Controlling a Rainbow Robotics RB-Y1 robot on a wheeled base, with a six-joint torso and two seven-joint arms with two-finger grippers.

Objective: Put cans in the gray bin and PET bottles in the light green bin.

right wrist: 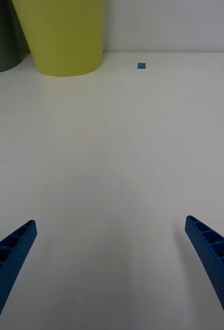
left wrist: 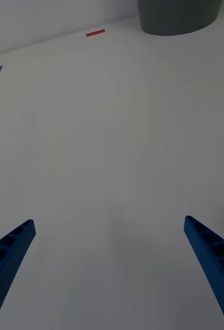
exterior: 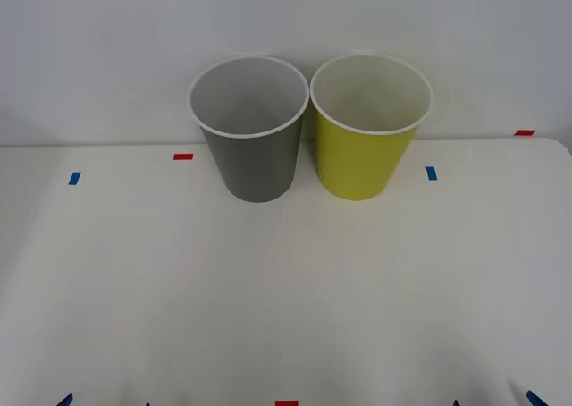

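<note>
Both grippers, left gripper (left wrist: pixel 109 268) and right gripper (right wrist: pixel 111 268), spread wide (unlabelled gray bin (exterior: pixel 249 129), light green bin (exterior: pixel 369 127) beyond).

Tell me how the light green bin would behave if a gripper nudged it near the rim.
The light green bin is tall and narrows toward its base, so a push up high would probably tip it rather than slide it. What shows of its inside looks bare, so it is likely light and easy to shift. It stands close beside the gray bin, which it might knock if tipped that way.
</note>
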